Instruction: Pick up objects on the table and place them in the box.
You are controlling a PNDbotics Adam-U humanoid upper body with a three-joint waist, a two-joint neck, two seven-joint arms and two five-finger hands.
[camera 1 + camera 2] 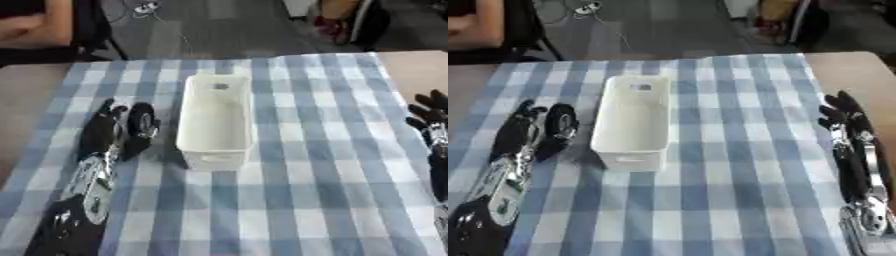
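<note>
A: What do you have in front of you, biggest thing first?

B: You have one blue-and-white checked cloth [297, 190] over the table. On it stands one white box [214, 120], open at the top, long side running away from you.

A: And your arms?

B: Your left arm lies along the cloth to the left of the box, forearm flat. Your left hand [109, 127] sits just beside the box's left wall, fingers pointing away from you and open beside one dark round object [143, 122], which it does not hold yet, on the thumb side nearest the box. I can only make out that the object is black and roundish with a pale glint.

A: The right one?

B: Your right hand [842, 117] hovers well to the right of the box, near the cloth's edge, fingers straight and slightly spread, holding nothing.
</note>
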